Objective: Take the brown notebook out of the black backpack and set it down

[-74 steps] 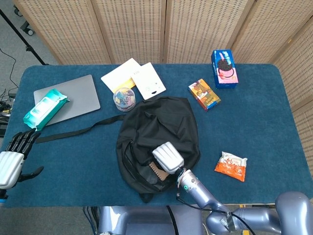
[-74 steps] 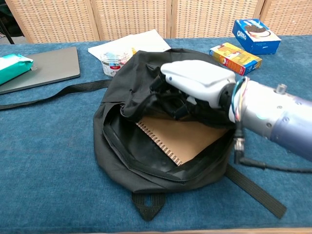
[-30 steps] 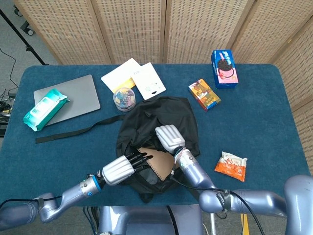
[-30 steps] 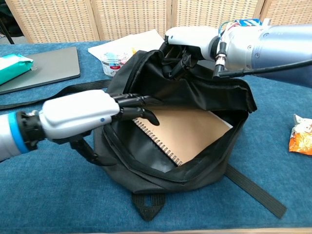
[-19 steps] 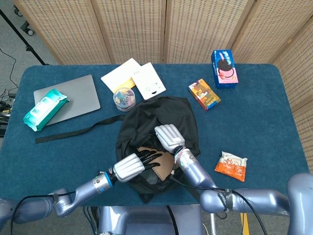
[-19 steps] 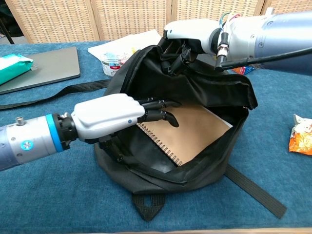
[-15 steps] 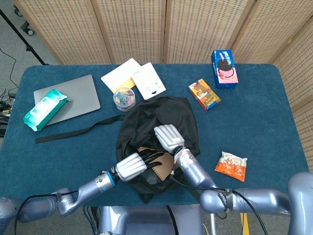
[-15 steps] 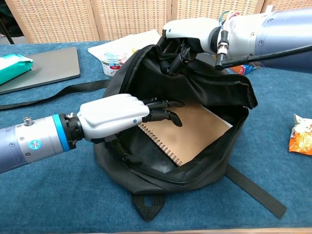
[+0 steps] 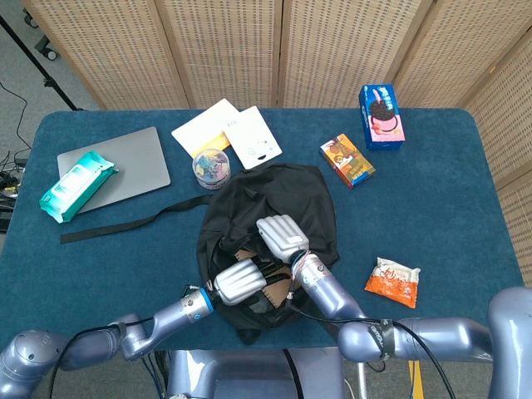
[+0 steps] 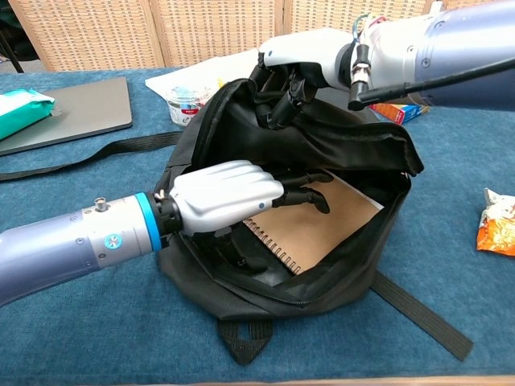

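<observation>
The black backpack (image 9: 287, 199) lies open in the middle of the table, mouth toward me. Inside it lies the brown spiral notebook (image 10: 326, 225), flat on the bottom; in the head view only a sliver of the notebook (image 9: 273, 293) shows. My left hand (image 10: 229, 193) reaches deep into the opening, fingers stretched out over the notebook's upper part and thumb down by the spiral edge; no grip shows. My right hand (image 10: 302, 56) grips the backpack's upper flap (image 10: 354, 145) and holds it raised. From above, the left hand (image 9: 241, 281) sits just below the right hand (image 9: 283, 235).
A grey laptop (image 9: 125, 166) with a teal wipes pack (image 9: 76, 184) lies far left. White papers (image 9: 229, 133) and a small tub (image 9: 210, 166) sit behind the bag. Snack boxes (image 9: 347, 160), a blue cookie box (image 9: 381, 115), an orange packet (image 9: 392, 283), and the bag's strap (image 9: 125, 223) lie around.
My left hand came in from the left edge and pushed further into the bag over the notebook. The right hand lifted the flap and keeps holding it up.
</observation>
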`<act>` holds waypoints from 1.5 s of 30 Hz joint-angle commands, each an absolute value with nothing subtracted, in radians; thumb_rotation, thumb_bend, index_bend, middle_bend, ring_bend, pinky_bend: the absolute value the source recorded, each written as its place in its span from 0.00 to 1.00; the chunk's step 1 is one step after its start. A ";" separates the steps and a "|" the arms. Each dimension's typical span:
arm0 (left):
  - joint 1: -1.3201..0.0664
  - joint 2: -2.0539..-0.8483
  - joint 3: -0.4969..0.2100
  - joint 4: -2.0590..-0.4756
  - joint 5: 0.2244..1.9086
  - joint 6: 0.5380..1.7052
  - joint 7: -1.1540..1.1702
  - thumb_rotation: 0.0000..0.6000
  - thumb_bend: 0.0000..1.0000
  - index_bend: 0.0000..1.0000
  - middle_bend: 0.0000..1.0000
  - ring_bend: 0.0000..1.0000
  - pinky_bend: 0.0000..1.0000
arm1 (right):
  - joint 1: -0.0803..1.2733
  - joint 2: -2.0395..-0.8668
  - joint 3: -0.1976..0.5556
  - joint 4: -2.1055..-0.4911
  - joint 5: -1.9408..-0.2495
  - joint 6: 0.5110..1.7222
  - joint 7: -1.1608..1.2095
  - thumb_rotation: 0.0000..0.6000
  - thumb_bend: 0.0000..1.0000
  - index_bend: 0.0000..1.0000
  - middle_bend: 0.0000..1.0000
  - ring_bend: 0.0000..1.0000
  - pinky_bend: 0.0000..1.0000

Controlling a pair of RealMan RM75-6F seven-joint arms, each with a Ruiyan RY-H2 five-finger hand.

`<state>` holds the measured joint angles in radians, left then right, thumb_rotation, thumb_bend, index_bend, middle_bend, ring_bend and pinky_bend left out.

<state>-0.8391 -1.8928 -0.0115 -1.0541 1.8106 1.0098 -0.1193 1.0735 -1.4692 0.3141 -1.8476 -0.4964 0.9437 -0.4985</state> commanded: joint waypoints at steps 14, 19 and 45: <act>-0.891 -1.962 -0.008 -0.963 1.764 0.984 -0.096 1.00 0.24 0.21 0.00 0.06 0.17 | 1.105 -1.438 0.302 -1.863 -0.467 0.967 -0.488 1.00 0.72 0.68 0.66 0.71 0.71; -0.901 -1.983 -0.009 -0.942 1.754 0.983 -0.074 1.00 0.24 0.21 0.00 0.06 0.17 | 1.107 -1.429 0.297 -1.867 -0.467 0.972 -0.479 1.00 0.72 0.68 0.66 0.71 0.71; -0.913 -1.999 -0.010 -0.930 1.701 0.994 -0.027 1.00 0.70 0.21 0.00 0.06 0.17 | 1.110 -1.394 0.280 -1.882 -0.481 0.976 -0.442 1.00 0.72 0.68 0.66 0.71 0.71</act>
<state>-0.9124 -1.9990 -0.0082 -0.9302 1.7032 0.9938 -0.0277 1.1099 -1.3937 0.2801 -1.8815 -0.4809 0.9756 -0.4426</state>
